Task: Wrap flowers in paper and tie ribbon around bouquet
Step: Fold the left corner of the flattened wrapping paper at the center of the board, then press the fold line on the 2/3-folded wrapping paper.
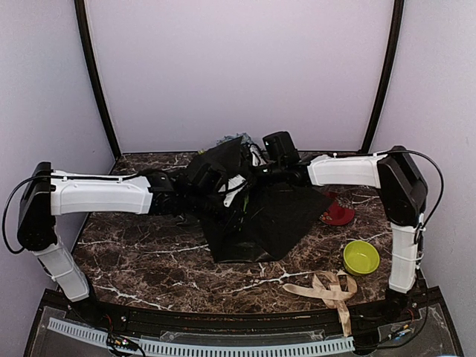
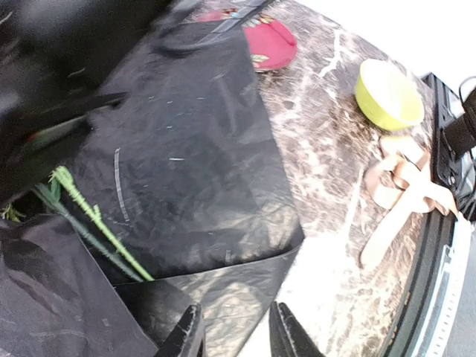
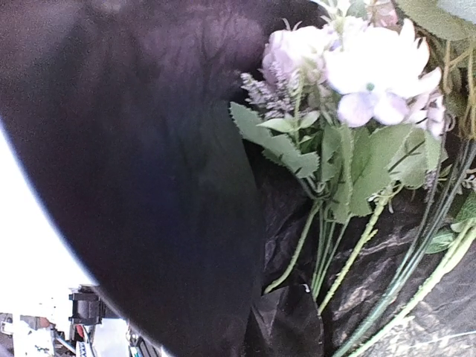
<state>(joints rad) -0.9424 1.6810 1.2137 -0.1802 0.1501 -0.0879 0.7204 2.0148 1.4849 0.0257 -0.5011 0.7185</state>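
Left jaws parted over black paper [image 2: 186, 149], right jaws clenched beside flowers [image 3: 372, 74], ribbon [image 1: 327, 288] near green bowl [image 1: 361, 257]

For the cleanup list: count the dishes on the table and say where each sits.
2. A yellow-green bowl sits at the right front, near the ribbon. A red plate lies farther back, at the right edge of the black paper. The paper could hide others.

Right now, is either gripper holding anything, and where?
Left gripper: nothing, open. Right gripper: shut, apparently on the raised edge of the paper; the hold is hidden.
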